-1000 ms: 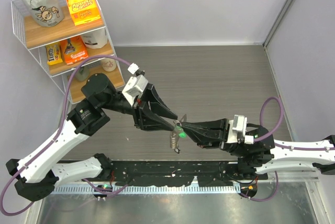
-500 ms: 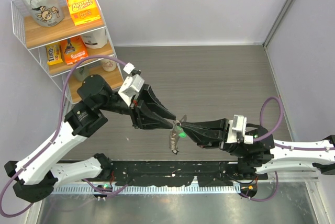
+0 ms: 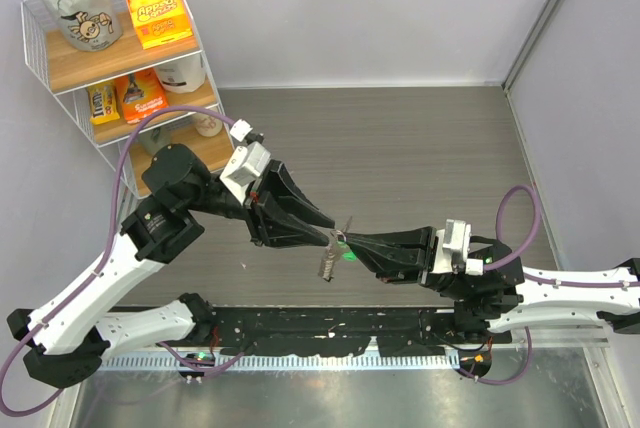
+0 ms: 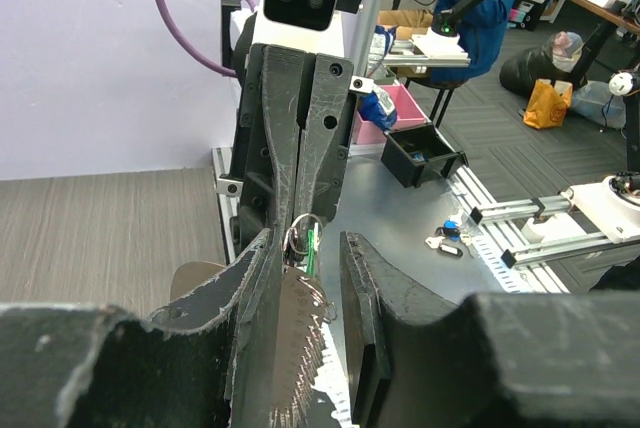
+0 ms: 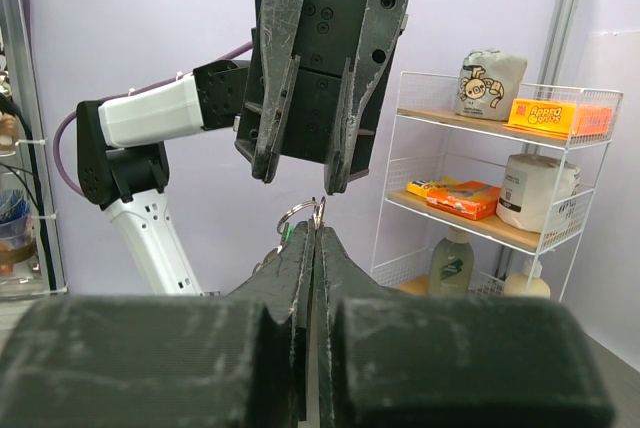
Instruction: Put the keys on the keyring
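Observation:
My right gripper [image 3: 347,240] is shut on the keyring [image 5: 298,215], whose silver ring sticks up out of the pinched tips in the right wrist view. The ring's glittering chain [image 3: 327,266] hangs below, above the table. A key with a green head [image 3: 349,255] hangs at the ring, just under the right fingers; it shows as a green sliver [image 4: 311,248] in the left wrist view. My left gripper [image 3: 330,235] faces the right one tip to tip, jaws apart. In the right wrist view it [image 5: 300,180] hovers just above the ring without touching it.
A white wire shelf [image 3: 120,68] with boxes, a bag and bottles stands at the back left. A black rail [image 3: 330,333] runs along the near edge between the arm bases. The dark wood-grain table [image 3: 420,148] lies under both grippers.
My left gripper has drawn back a little to the left, off the ring, and its jaws have narrowed slightly. The right gripper has held still with the ring.

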Controlling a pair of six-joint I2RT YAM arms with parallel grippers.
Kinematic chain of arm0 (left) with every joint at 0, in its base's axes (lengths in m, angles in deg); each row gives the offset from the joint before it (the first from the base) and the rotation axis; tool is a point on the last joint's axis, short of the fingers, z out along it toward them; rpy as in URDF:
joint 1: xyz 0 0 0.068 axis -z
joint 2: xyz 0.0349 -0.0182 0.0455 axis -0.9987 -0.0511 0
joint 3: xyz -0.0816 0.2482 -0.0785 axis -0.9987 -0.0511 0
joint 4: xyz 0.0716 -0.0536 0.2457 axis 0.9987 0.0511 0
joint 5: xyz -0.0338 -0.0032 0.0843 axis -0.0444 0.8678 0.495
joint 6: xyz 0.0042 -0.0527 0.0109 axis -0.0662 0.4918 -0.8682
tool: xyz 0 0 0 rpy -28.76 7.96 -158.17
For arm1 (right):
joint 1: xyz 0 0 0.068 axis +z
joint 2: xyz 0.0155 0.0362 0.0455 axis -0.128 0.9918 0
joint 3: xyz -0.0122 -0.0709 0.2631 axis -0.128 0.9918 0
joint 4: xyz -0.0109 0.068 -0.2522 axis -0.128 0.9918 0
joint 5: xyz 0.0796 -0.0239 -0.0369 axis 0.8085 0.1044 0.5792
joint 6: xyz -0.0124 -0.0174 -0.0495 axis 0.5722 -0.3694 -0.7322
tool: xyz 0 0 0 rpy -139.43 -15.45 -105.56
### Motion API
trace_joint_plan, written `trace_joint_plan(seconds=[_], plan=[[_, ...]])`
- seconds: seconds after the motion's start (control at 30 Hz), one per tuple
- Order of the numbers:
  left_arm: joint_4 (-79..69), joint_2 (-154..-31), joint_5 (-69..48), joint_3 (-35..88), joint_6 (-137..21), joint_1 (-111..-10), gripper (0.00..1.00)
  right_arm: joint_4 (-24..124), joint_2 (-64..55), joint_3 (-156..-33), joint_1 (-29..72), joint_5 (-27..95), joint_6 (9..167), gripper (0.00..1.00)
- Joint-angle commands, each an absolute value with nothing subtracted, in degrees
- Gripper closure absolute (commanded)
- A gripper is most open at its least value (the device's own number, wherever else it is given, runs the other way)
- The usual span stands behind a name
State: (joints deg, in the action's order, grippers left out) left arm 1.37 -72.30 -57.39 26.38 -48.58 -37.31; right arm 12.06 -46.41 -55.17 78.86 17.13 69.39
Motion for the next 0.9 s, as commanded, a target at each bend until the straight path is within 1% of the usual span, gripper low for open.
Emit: trace_joint_plan(seconds=[0.0, 0.87], plan=[[-1.3, -72.1, -57.2, 28.4, -47.7, -37.1, 0.66, 10.1, -46.5, -56.9, 78.8, 17.1, 68.9, 0.95], [-0.6, -72.1, -57.3, 27.6, -48.3, -37.1, 0.66, 9.6, -45.5, -58.3, 78.8, 18.0, 68.6, 0.95]])
